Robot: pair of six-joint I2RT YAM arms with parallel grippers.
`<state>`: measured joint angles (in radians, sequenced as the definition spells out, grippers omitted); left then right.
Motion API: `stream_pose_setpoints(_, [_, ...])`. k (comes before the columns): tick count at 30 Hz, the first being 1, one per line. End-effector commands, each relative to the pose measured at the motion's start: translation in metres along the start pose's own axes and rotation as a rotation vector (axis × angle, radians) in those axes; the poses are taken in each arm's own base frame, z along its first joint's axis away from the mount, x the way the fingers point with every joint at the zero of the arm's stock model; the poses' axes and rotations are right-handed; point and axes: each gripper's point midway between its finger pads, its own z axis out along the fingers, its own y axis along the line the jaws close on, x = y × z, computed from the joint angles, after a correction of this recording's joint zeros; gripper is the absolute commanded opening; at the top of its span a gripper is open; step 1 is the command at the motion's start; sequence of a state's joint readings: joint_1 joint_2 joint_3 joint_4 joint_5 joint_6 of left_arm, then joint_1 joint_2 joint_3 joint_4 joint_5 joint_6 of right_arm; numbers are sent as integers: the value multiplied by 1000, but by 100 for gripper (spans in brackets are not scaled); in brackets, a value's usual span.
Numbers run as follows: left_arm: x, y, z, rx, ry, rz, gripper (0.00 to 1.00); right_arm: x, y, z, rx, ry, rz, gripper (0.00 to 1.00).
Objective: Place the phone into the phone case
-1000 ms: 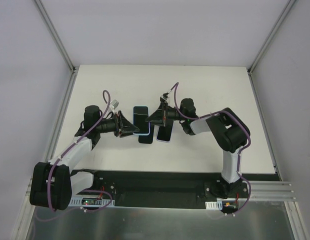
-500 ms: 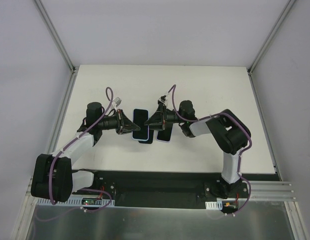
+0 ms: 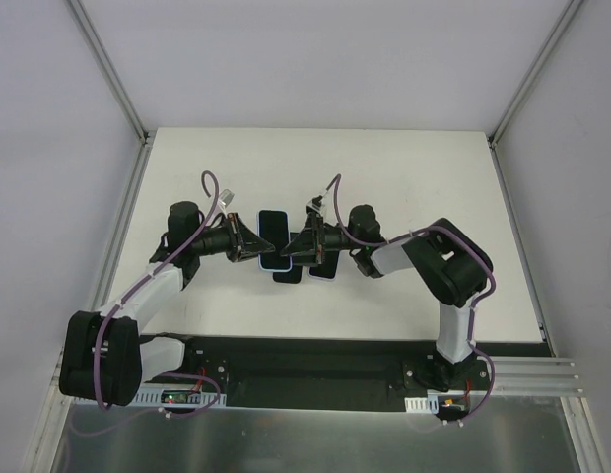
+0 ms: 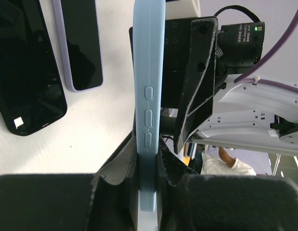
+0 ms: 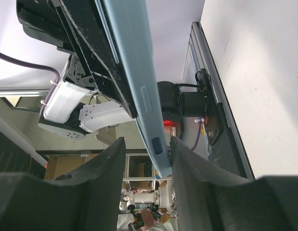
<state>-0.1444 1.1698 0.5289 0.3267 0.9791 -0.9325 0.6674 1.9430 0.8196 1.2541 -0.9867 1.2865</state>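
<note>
My left gripper is shut on a light blue phone case with a dark face and holds it above the table. In the left wrist view the case stands edge-on between the fingers of that gripper. My right gripper is open at the case's other side. In the right wrist view its jaws straddle the case's lower end, which lies against the right finger. A bare black phone lies on the table below; it also shows in the left wrist view.
A second phone in a lilac case lies flat beside the black phone, also in the left wrist view. The white table is bounded by walls at the sides and back. The arm bases sit on a black plate at the near edge.
My right gripper has moved slightly toward the near edge, and its open jaws straddle the blue case. My left gripper has shifted slightly with the case in it.
</note>
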Motion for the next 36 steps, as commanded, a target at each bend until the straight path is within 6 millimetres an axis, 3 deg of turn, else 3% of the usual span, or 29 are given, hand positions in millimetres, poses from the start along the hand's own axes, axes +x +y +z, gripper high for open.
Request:
stream_pose_setpoints(1, [-20,-20,-3,13,-92,117,0,17,42,3,-164,31,-257,42])
stream_pose_setpoints(7, [-23,-11,-5,-53,-124,132,0,17,42,3,-164,23,-255,26])
stream_pose_setpoints(11, [-25,-6,-8,-90,-145,154,0,14,44,3,-165,2,-246,4])
stream_pose_setpoints(16, [-21,0,-8,-109,-122,168,0,8,44,7,-166,-13,-211,2])
stream_pose_setpoints(20, [-19,1,-8,-105,-110,169,0,7,46,6,-165,-22,-202,28])
stream_pose_setpoints(22, [-18,0,-8,-103,-103,170,0,4,45,4,-158,-33,-197,33])
stream_pose_setpoints(25, [-17,-2,-9,-105,-91,177,0,0,39,-1,-135,-52,-198,53])
stream_pose_setpoints(33, [-25,15,-21,-198,-51,162,0,-7,12,-28,-18,-119,-206,75])
stream_pose_setpoints(34, [-26,17,-23,-216,-40,160,0,-6,12,-32,0,-126,-224,98])
stream_pose_setpoints(36, [-28,26,-25,-237,-17,136,0,-6,-3,-37,73,-132,-241,96])
